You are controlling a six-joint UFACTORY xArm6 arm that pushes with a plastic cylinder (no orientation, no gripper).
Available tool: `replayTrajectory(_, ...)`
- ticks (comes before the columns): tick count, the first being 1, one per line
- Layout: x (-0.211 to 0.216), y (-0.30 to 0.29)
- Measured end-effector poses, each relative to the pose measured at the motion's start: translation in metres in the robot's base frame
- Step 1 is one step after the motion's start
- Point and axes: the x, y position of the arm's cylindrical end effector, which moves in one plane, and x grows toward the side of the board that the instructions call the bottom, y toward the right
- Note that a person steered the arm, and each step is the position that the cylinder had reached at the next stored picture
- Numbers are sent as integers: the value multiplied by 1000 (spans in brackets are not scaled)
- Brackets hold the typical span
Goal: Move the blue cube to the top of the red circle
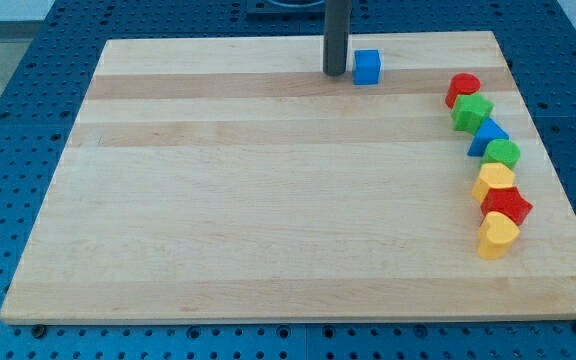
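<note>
Item: straight dark rod, matte, cylindrical, descending from the top edge of the frame slightly right of centre; my tip [335,73] rests on the tabletop [268,220] just to the view's left of the blue cube [367,67], with a thin gap or bare contact that cannot be told apart. No pincer is fitted, so no open or closed state can be told; the rod holds nothing. Blue cube: small, smooth, square-faced, near the upper edge of the board, well apart from the other blocks. Red circle [462,89]: short red cylinder, upper right of the frame, heading a curved column of blocks that runs down the right side. Below it, each touching or nearly touching the next: green star [473,112]; blue block [487,137], angular, shape unclear; green block [503,153], rounded; yellow block [493,181], roughly hexagonal; red star [507,206]; yellow heart [497,235]. Tabletop: pale wooden board of glued planks with visible grain, lying on a blue perforated base [28,90] studded with regular holes.
</note>
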Motion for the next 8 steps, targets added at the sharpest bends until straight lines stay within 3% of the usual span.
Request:
replayTrajectory(3, 0, 101)
replayTrajectory(5, -1, 119)
replayTrajectory(7, -47, 134)
replayTrajectory(8, -45, 147)
